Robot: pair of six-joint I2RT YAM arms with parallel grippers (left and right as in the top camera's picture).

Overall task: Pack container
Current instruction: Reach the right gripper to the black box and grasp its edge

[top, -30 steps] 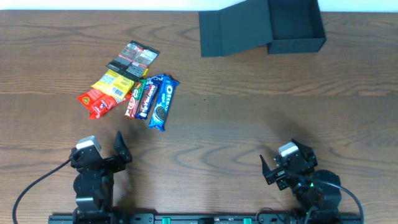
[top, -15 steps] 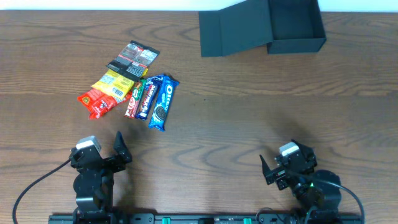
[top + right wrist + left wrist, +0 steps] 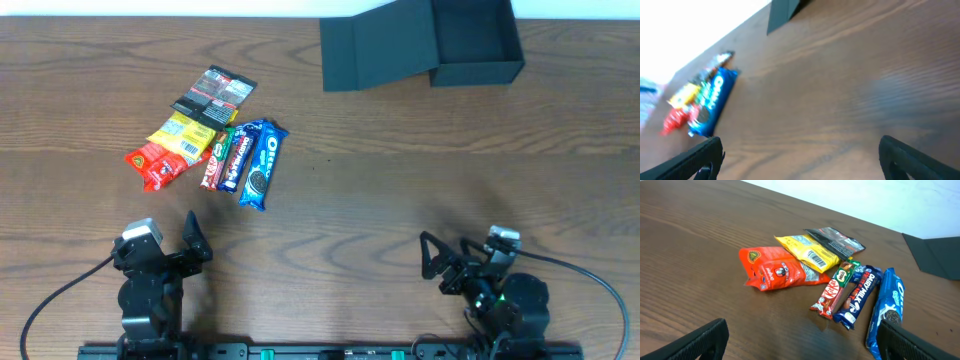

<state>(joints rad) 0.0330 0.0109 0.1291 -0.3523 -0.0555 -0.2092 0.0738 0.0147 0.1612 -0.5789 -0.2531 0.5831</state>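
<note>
Crosswise, left-to-right: container [image 3: 476, 38], flap [image 3: 375, 52] leftward.

This looks like a robotics lab bench. A bare wood-grain tabletop [image 3: 400, 180] carries a left arm [image 3: 150, 285] and a right arm [image 3: 505, 300], which stand on a black rail [image 3: 330, 352] along its near edge. A black cable [image 3: 60, 288] trails from the left arm, and a plain white surface [image 3: 150, 8] lies beyond the far edge.

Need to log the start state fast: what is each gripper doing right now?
Left gripper: open, holding nothing.
Right gripper: open, holding nothing.
</note>
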